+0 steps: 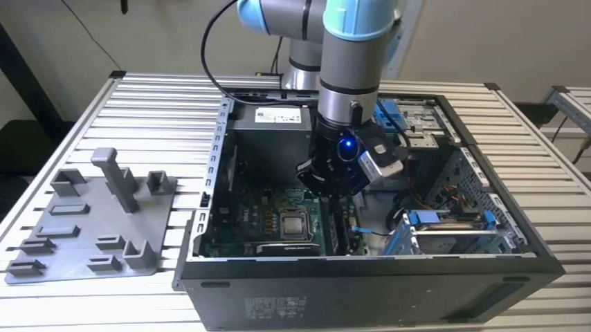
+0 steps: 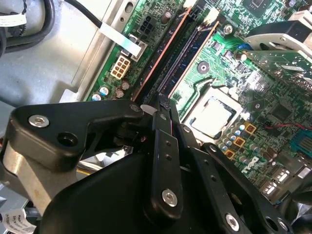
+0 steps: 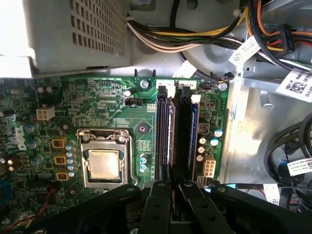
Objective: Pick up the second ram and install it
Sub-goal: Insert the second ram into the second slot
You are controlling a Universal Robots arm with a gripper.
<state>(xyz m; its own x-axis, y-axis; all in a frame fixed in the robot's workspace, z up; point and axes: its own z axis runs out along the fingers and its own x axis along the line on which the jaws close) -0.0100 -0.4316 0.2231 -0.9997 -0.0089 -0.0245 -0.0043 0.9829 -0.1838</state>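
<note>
My gripper (image 1: 334, 197) is down inside the open computer case, over the memory slots beside the silver processor (image 1: 295, 223). In the first wrist view its black fingers (image 3: 161, 204) stand close together about midway along the slots, shut on the second ram (image 3: 183, 136). This dark stick is seen edge-on and stands along the slot nearer the case wall. I cannot tell how deep it sits. Another stick (image 3: 165, 131) fills the neighbouring slot, nearer the processor (image 3: 104, 163). In the second wrist view the gripper (image 2: 155, 108) meets the slots midway.
The grey fixture tray (image 1: 83, 228) with upright posts lies on the slatted table at the exterior view's left. Inside the case are the perforated power supply (image 3: 73, 34), cable bundles (image 3: 195, 39) and a blue-latched drive cage (image 1: 443, 225) close to the gripper.
</note>
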